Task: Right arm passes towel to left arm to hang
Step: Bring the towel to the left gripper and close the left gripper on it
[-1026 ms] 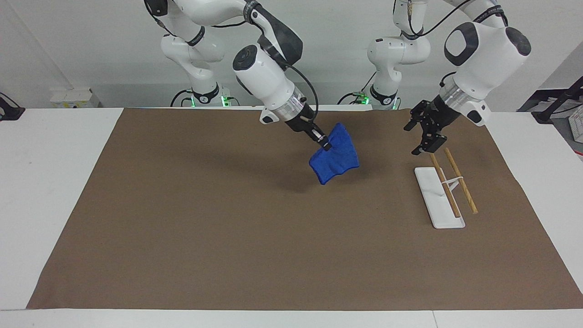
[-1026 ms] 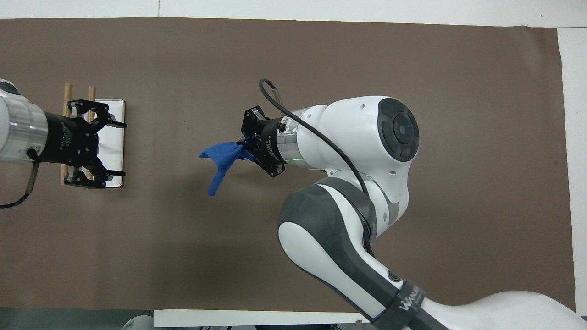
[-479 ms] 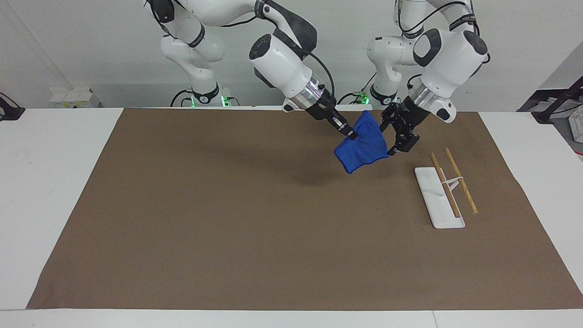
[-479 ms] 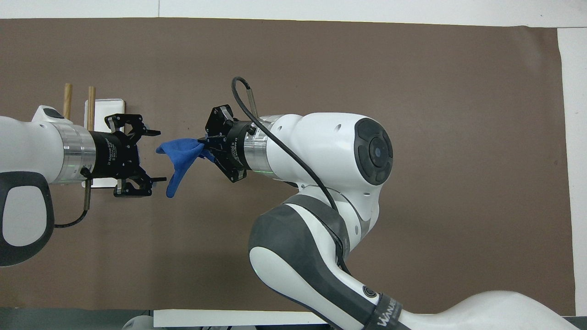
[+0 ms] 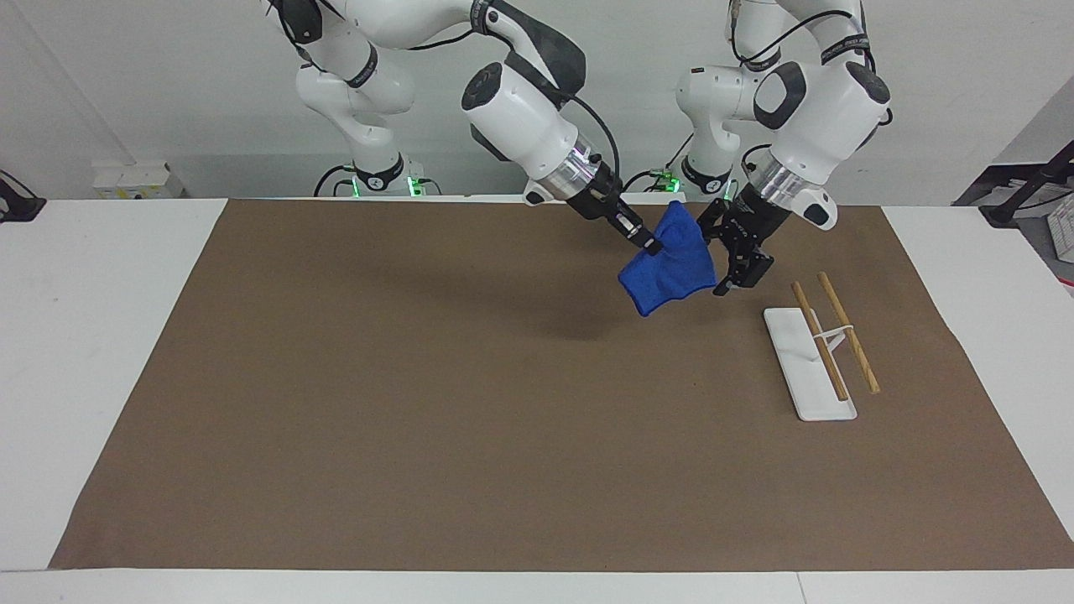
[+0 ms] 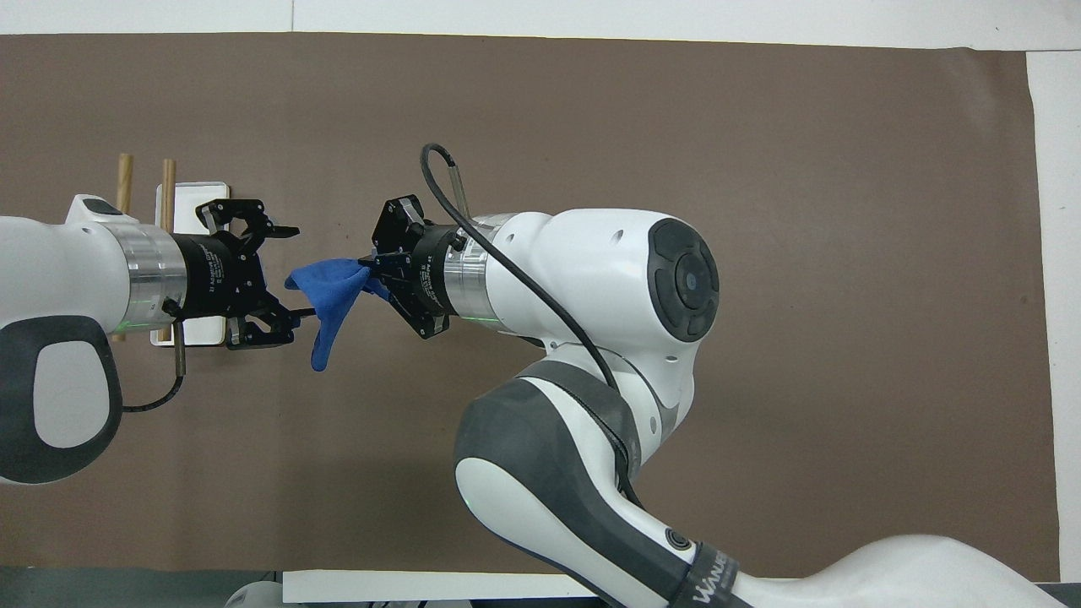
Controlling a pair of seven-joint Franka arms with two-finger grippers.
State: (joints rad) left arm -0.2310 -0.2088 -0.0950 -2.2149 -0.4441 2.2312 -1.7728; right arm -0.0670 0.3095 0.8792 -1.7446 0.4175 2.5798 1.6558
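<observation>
Now left jaws narrower around towel (image 5: 669, 270)

Crowded over the worktop (image 5: 470, 436) toward the left arm's end.
Towel (image 5: 671, 268) hanging between right gripper (image 5: 650, 247) and left gripper (image 5: 728, 260), with a white rack (image 5: 793, 352) and two wooden rods (image 5: 847, 331) just beside; open brown mat (image 5: 336, 377) elsewhere.

The towel (image 5: 669, 270) is fuzzy blue terry cloth, matte. Arms are glossy white plastic with brushed metal wrist rings. The rack (image 5: 810, 363) has a smooth white plastic base and plain wooden dowels, sitting on a matte brown paper sheet (image 5: 419, 403) over the white counter (image 5: 92, 335).
</observation>
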